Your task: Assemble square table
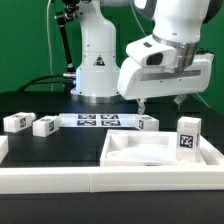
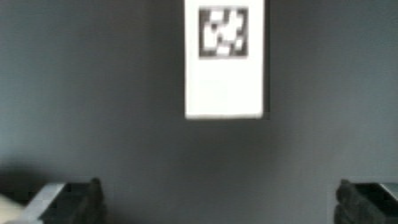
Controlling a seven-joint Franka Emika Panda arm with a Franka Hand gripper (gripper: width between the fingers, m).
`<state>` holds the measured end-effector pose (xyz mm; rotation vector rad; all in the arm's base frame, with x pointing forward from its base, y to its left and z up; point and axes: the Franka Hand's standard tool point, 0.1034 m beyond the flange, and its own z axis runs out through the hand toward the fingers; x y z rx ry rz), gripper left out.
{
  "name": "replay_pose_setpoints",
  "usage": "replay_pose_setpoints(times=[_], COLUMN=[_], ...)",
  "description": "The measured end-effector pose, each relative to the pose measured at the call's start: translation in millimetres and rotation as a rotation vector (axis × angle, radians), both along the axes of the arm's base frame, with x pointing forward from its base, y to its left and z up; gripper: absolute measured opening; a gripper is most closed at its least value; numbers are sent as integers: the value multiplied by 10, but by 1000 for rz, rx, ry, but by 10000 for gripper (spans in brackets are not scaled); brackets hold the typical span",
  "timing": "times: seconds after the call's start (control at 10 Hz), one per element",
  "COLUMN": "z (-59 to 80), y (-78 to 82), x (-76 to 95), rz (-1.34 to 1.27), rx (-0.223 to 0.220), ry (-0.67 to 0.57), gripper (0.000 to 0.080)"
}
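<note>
Near the pincer (image 2: 217, 200) lies a leg (image 2: 226, 85) (tag blurred).

Four legs (image 1: 45, 125) are counted, two on either side of the marker board (image 1: 97, 120); one square slab (image 1: 160, 150) is counted.

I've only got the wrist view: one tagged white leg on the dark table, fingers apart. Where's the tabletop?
Observer: The tabletop lies in the exterior view's foreground, right of centre.
Operator: How many legs are out?
Observer: Four. A first leg and a second leg lie at the exterior view's left, a third leg lies just right of the marker board, and there is an upright leg.
Operator: Where does that one stand?
Observer: At the tabletop's right end in the exterior view. It is on the tabletop, not behind it.
</note>
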<state>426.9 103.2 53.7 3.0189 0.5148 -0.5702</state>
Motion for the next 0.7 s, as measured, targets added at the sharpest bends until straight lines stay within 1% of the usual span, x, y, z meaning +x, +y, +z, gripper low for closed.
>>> replay_pose_setpoints(times=[0.1, 0.2, 0.3, 0.4, 0.5, 0.6, 0.7], z=[-7, -21, -23, -52, -98, -116, -157], y=[19, 21, 15, 21, 4, -26, -32], x=[31, 27, -20, 3, 0, -101, -136], rz=[0, 0, -1, 1, 6, 4, 4], rx=[-13, -23, -43, -56, -59, -76, -91], ry=[53, 92, 172, 225, 250, 321, 380], gripper=[649, 649, 649, 649, 649, 649, 649])
